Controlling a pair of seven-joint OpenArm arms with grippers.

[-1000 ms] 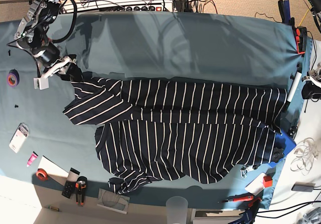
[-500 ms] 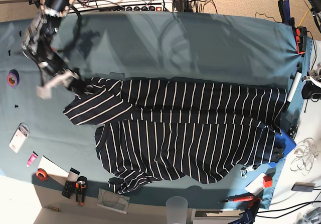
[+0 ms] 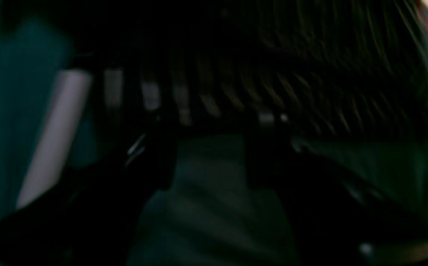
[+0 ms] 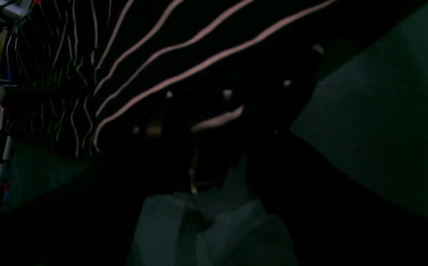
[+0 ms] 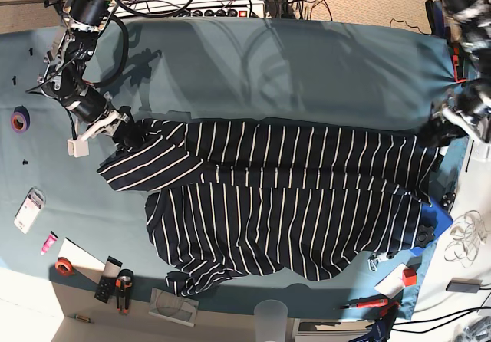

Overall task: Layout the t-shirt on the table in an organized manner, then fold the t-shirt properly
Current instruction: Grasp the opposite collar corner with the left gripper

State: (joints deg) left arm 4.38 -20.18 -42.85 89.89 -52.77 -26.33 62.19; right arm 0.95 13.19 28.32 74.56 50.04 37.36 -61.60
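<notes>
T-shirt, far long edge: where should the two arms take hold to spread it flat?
Grip the t-shirt at the two ends of its far edge, each arm coming in low from its own side of the table. That edge already runs nearly straight, and the right gripper and left gripper sit at those corners. Judging from the base view only.

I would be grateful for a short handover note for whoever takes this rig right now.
Right gripper: at the shirt's far corner on the base view's left; grip unclear.
Left gripper: at the opposite far corner; grip unclear.
Dark navy white-striped t-shirt: spread across the teal cloth-covered table, one sleeve and near hem rumpled.
Done: rough spreading.
Left: smooth flat, then fold.
</notes>
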